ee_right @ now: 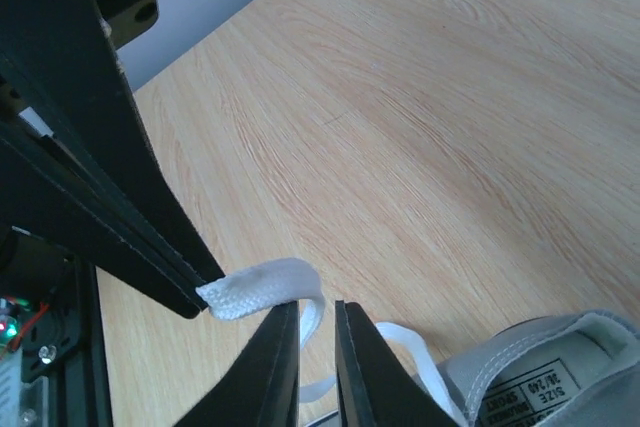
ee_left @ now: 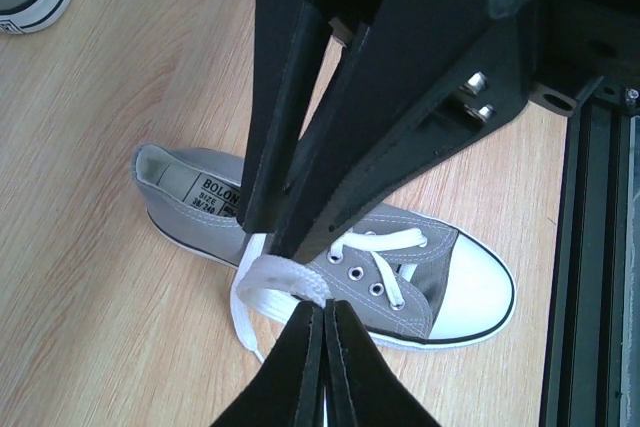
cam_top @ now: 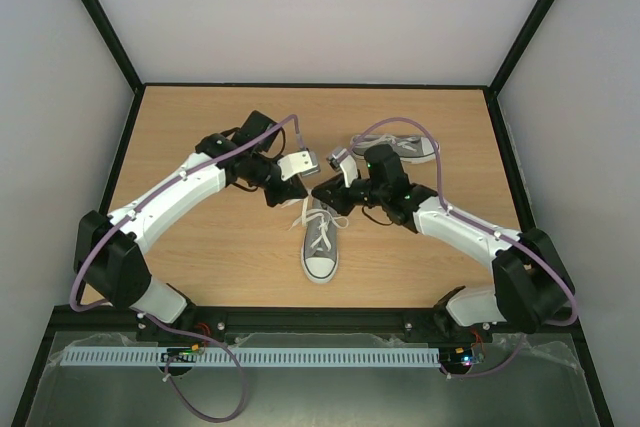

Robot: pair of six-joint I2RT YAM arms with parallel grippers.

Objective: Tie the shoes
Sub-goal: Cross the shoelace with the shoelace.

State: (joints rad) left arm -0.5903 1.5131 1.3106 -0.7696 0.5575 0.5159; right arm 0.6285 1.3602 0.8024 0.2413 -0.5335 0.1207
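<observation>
On a wooden table (cam_top: 200, 127), a pair of small grey canvas sneakers with white soles and white toe caps. At the centre, between the two arms, the near shoe (cam_top: 320, 243): upright on its sole, with the toe toward the arm bases and the laces undone. Farther back and to the right, well apart from it, the far shoe (cam_top: 410, 149), partly hidden behind the right arm. Close over the heel half of the near shoe, both pincers tip to tip. Left pincer (ee_left: 322, 312): clenched tight on a short loop of white lace (ee_right: 262, 282), held up above the shoe. Right pincer (ee_right: 318, 317): narrowed to a thin slit just beside the left one, with a strand of the same lace inside the slit, not yet grasped. Below, more slack lace down the side of the shoe and onto the wood.
</observation>
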